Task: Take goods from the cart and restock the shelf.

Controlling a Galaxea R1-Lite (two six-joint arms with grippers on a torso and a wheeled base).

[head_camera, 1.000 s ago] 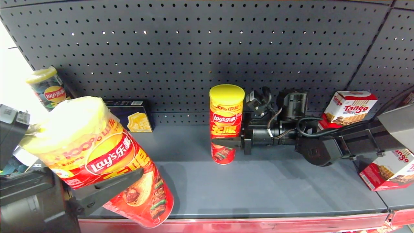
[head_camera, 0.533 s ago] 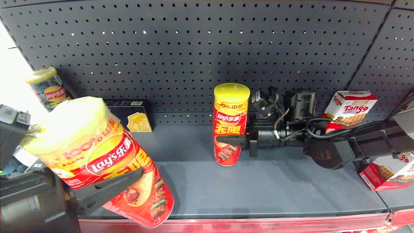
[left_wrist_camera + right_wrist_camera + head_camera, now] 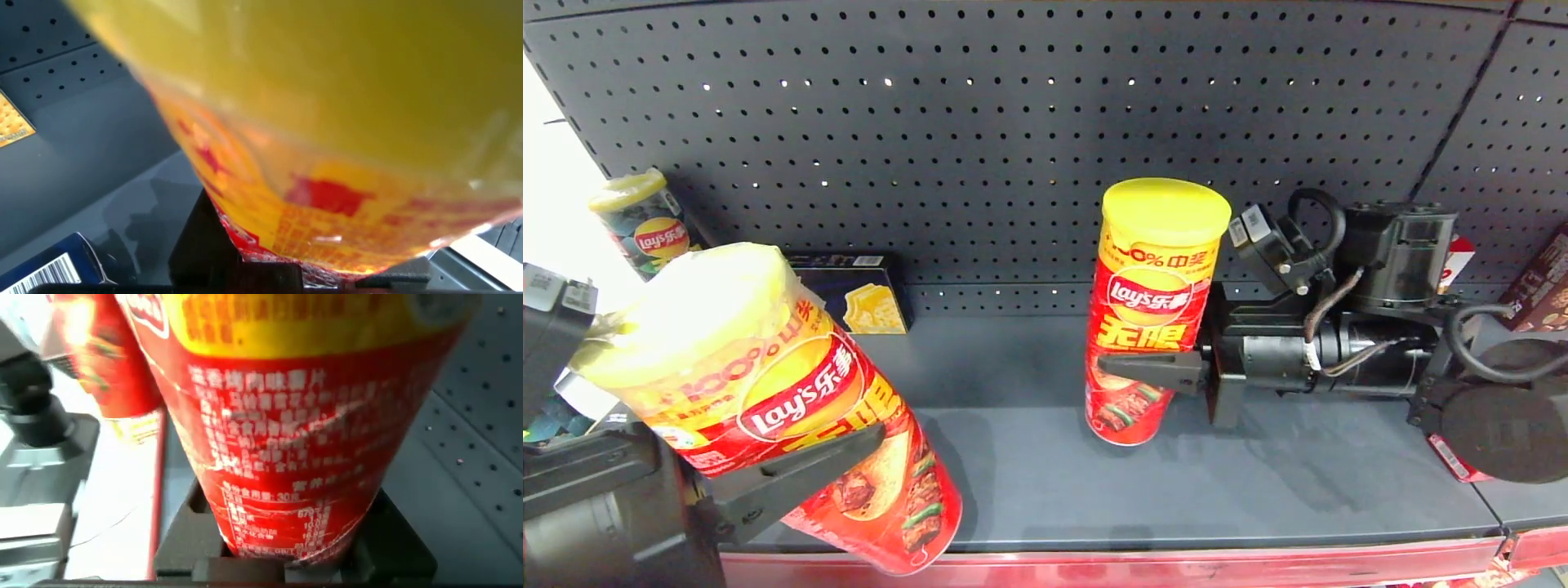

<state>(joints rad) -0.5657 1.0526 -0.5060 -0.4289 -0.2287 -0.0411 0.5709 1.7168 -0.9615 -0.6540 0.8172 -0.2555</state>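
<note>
Perforated dark back panel [image 3: 1013, 122] and grey shelf deck [image 3: 1029, 482] form the work area. Stock standing at the rear of the deck comprises a small can [image 3: 645, 220] at the upper left of the frame and a dark box [image 3: 858, 290] just beside it, against the panel. The left gripper [image 3: 825, 441], at the lower left of the frame, has its fingers closed around a large chip can [image 3: 760, 384]. This can is tilted, lid toward the upper left, and hangs over the front edge of the deck (not set down). The right gripper [image 3: 1147, 355], right of centre, has its fingers clamped across the lower half of a second chip can [image 3: 1156, 286]. This can is near the middle of the deck, leaning slightly; whether its base touches the deck cannot be determined. Status, as a judgement: both cans are at the shelf, but neither is released, so placement is incomplete for both. Remaining steps: seat each can upright on the deck, open the fingers, withdraw. Bare deck lies between the dark box and the second chip can and appears sufficient for the large chip can.
</note>
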